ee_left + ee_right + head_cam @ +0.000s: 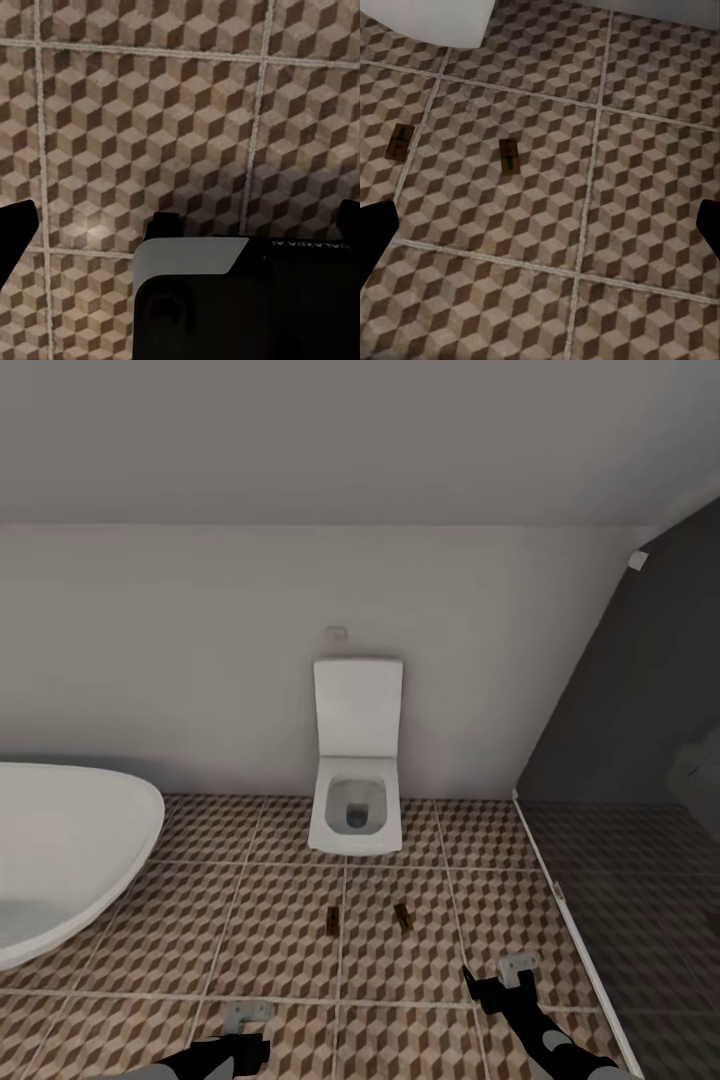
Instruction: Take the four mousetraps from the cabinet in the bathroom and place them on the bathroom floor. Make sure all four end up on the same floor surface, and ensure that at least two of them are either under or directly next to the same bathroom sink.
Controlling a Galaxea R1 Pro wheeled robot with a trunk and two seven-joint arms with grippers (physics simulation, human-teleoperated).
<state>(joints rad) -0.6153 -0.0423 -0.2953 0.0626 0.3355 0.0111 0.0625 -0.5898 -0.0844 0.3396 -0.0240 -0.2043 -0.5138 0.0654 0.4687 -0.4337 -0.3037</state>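
- One white oval bathtub (pixel 60 850) is seen at the left, on the cube-patterned tiled bathroom floor (pixel 270 950).
- Two mousetraps, flat brown boards, lie apart on tiles before the toilet (pixel 355 800): left mousetrap (pixel 332 921), right mousetrap (pixel 402 916).
- Left gripper (pixel 248 1032) and right gripper (pixel 497 984) are spread wide, nothing grasped.

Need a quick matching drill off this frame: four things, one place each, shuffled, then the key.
Things:
1. toilet
2. bathtub
3. two mousetraps
4. right gripper

Places:
A. far left edge of the head view
B. on tiled floor in front of the toilet
C. against the back wall, centre
D. lower right of the head view, above the floor

Pairs: 1-C, 2-A, 3-B, 4-D
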